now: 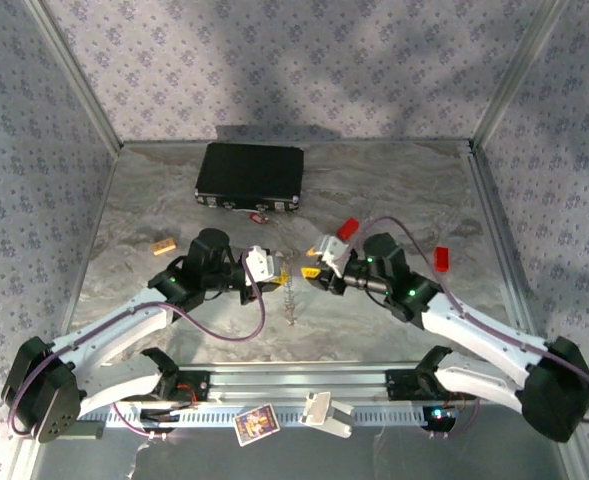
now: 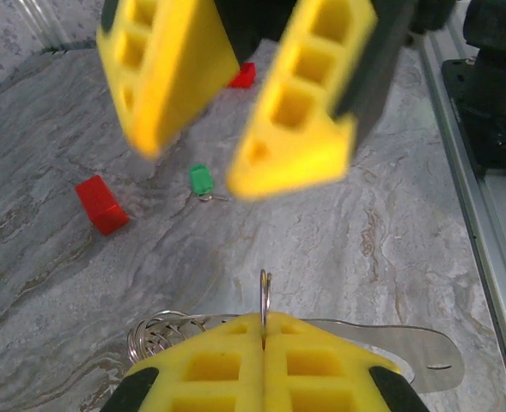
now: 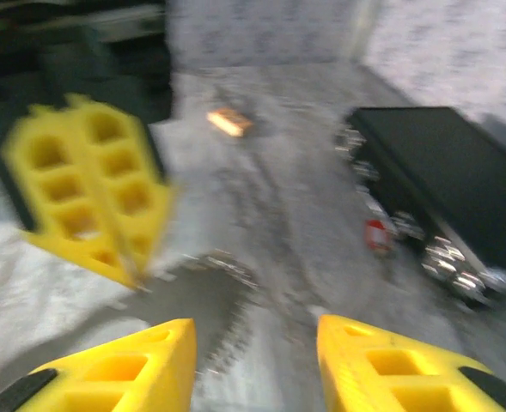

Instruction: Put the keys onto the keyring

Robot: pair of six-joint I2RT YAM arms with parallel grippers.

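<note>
Left fingers (image 2: 214, 369) are clamping shut on the thin, stiff ring of the keyring (image 2: 390, 343), its loose chain trailing. Right fingers (image 2: 300, 103) are standing open opposite. The green key (image 2: 201, 179) is lying on the counter (image 2: 364, 232) beyond, probably light and slippery; grasp its plastic head.

You won't find any writing, number or brand that can be read in these views. The nearest candidate is the small card (image 1: 256, 424) lying on the front rail (image 1: 294, 381) in the top view. It has a printed, coloured face, but it is too small for you to make out any letters or figures on it.
</note>
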